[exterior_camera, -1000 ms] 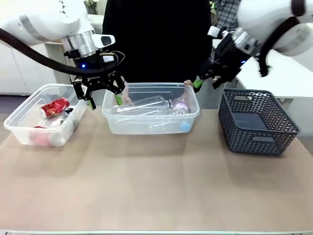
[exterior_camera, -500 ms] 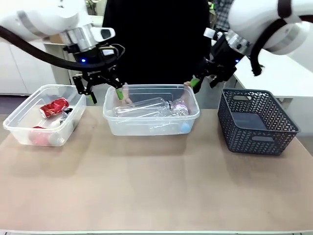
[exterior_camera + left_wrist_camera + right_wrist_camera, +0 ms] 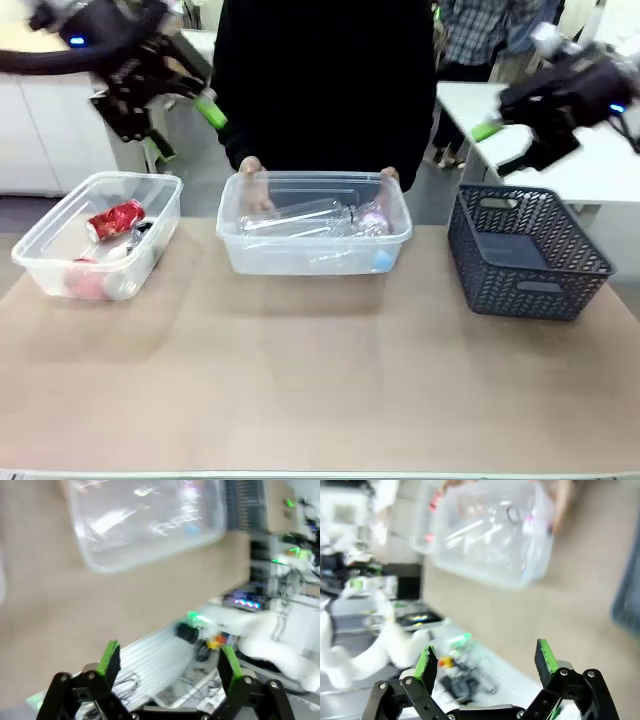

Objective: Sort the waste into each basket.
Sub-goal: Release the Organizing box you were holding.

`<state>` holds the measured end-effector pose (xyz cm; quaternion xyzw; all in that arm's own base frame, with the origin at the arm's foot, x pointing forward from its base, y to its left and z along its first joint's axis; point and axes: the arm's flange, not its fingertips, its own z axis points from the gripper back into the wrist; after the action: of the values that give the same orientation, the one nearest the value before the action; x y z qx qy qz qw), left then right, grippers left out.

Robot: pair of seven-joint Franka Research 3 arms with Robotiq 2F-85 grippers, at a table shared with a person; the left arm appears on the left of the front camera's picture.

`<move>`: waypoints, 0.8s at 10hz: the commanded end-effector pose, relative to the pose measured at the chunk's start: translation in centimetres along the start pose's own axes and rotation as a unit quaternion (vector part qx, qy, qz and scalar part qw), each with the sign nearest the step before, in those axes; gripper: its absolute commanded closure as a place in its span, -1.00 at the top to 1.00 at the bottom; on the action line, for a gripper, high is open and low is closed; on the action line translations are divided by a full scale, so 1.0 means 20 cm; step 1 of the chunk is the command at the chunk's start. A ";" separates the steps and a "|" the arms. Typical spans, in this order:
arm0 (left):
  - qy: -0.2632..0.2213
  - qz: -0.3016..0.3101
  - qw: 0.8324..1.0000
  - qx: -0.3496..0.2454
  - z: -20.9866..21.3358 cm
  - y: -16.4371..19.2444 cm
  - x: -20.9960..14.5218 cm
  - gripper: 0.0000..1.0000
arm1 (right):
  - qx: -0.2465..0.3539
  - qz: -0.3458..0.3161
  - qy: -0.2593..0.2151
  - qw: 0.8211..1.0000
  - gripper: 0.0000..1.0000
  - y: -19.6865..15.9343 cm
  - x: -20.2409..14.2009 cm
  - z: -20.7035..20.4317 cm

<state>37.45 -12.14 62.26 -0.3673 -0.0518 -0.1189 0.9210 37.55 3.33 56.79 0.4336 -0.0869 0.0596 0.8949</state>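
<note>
Clear middle tub (image 3: pixel 314 240): holds plastic bottles (image 3: pixel 300 215), long axis across the worktop (image 3: pixel 320 380); person's hands (image 3: pixel 250 168) grip its far rim.
Left tub (image 3: pixel 60 262): holds red cans (image 3: pixel 112 218), below the left claw (image 3: pixel 175 125).
Left claw: raised, empty, jaws spread.
Right claw (image 3: pixel 505 130): raised, empty, jaws apart, above the dark lattice basket (image 3: pixel 525 250).
Nearer arm: judged even; the bottle tub sits between and below both.

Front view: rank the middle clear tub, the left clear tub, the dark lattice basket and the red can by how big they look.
1. Middle clear tub, widest.
2. Left clear tub and dark lattice basket: look alike, no ranking.
3. Red can, clearly smallest.
</note>
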 end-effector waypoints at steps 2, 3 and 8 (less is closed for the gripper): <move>-0.033 0.033 0.960 -0.277 0.19 0.54 -0.16 1.00 | 0.235 -0.238 -0.107 0.936 1.00 -0.32 -0.12 0.30; -0.083 0.007 0.939 -0.333 0.19 0.68 -0.22 1.00 | 0.287 -0.271 -0.132 0.909 1.00 -0.42 -0.10 0.32; -0.104 0.024 0.946 -0.306 0.26 0.72 -0.29 1.00 | 0.167 -0.171 -0.048 0.970 1.00 -0.37 -0.23 0.41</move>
<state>35.98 2.58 54.24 -0.6482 -0.1057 -0.0622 0.7516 34.02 -7.25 55.03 0.5940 -0.0366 -0.1168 0.7951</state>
